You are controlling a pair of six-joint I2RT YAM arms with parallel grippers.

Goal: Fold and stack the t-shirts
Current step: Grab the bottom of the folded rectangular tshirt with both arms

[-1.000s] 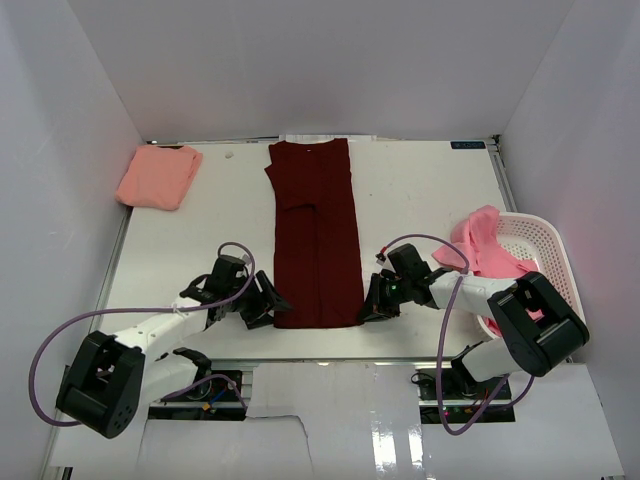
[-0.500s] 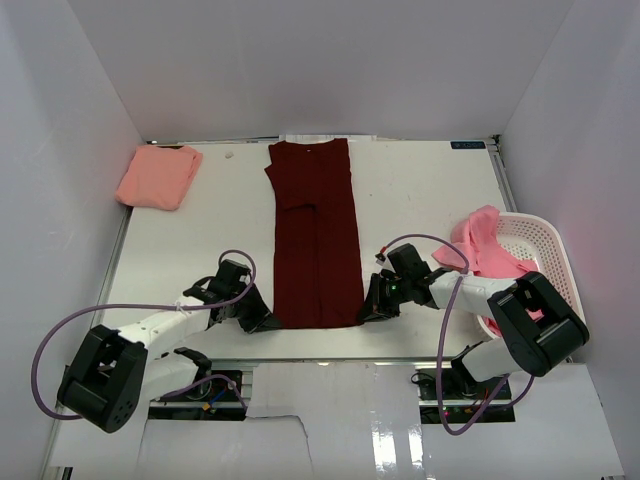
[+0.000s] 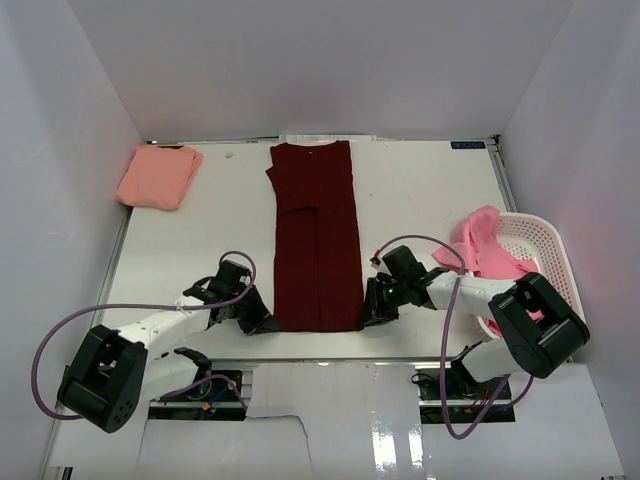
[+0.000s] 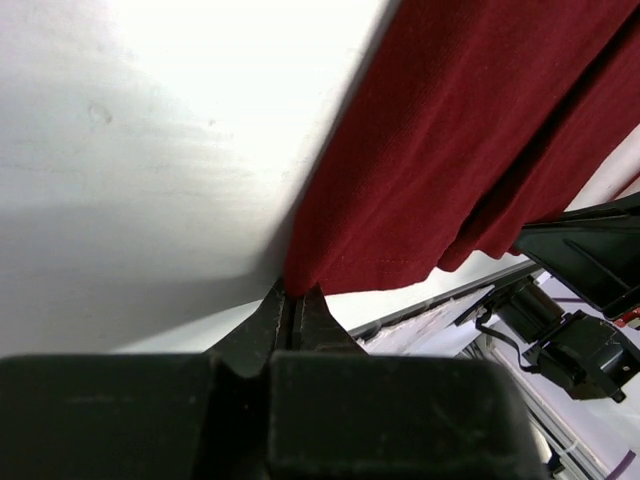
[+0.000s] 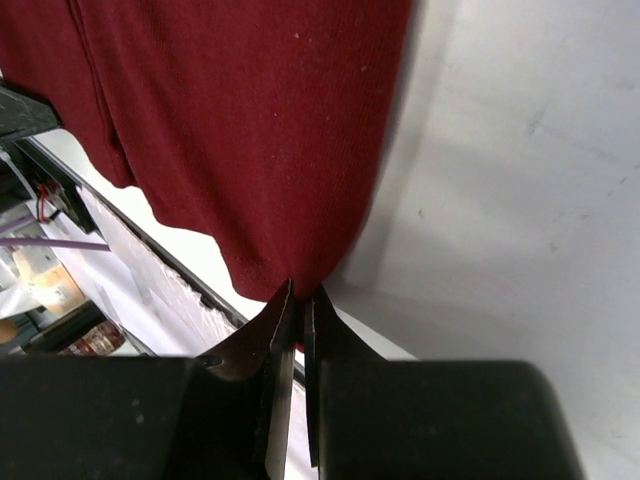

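White table point(image 3: 200, 250): maroon shirt point(image 3: 317, 240) lies as long strip. Left gripper point(image 3: 262, 320) and right gripper point(image 3: 368, 312) each pinched tight on shirt's near corners. Step judged: end-over-end fold. Next: lift both corners evenly, carry forward.

- We see the maroon t-shirt point(image 3: 316, 240) as matt, finely knitted cloth with a stitched hem.
- The counter point(image 3: 430, 200) looks white, smooth and faintly sheened, with small scuffs.
- The left tool point(image 4: 291, 300) and right tool point(image 5: 303, 295) look to us like matt black plastic.
- The basket point(image 3: 545, 240) is white plastic mesh.
- The salmon t-shirt point(image 3: 158, 177) is soft matt cloth.
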